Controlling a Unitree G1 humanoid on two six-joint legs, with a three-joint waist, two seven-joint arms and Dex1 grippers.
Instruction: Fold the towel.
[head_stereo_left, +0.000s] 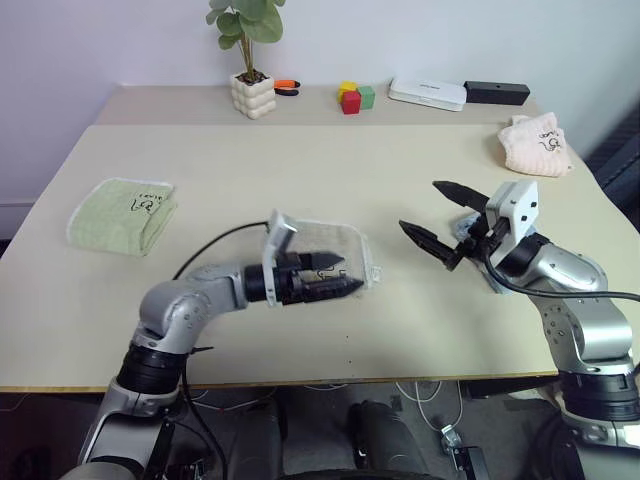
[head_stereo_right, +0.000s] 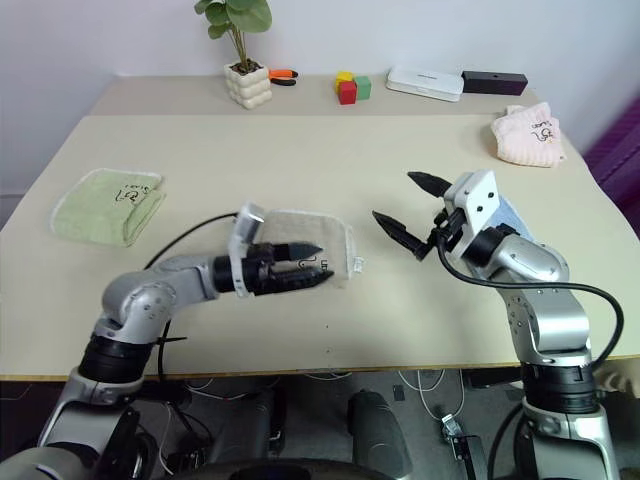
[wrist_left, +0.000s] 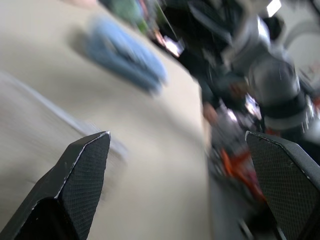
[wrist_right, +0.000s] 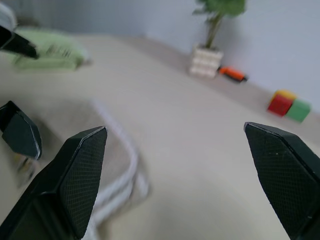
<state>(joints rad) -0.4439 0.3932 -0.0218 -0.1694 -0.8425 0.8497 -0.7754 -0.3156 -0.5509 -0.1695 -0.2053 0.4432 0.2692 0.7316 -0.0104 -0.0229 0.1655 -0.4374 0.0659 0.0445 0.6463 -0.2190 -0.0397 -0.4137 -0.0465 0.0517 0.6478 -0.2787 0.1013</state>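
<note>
The thin beige-tan woven towel (head_stereo_right: 310, 240), folded small with white stitched edging, lies flat mid-table on the smooth cream tabletop (head_stereo_right: 300, 160) between the spread-fingered left gripper (head_stereo_right: 315, 264) and right gripper (head_stereo_right: 412, 212), neither holding anything.

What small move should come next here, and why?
Probably closing the left gripper. The beige towel already lies as a compact folded stack on the table, both grippers stand open holding nothing, and the right gripper hangs above the table beside the towel. The left gripper's fingers are already starting to draw together.
</note>
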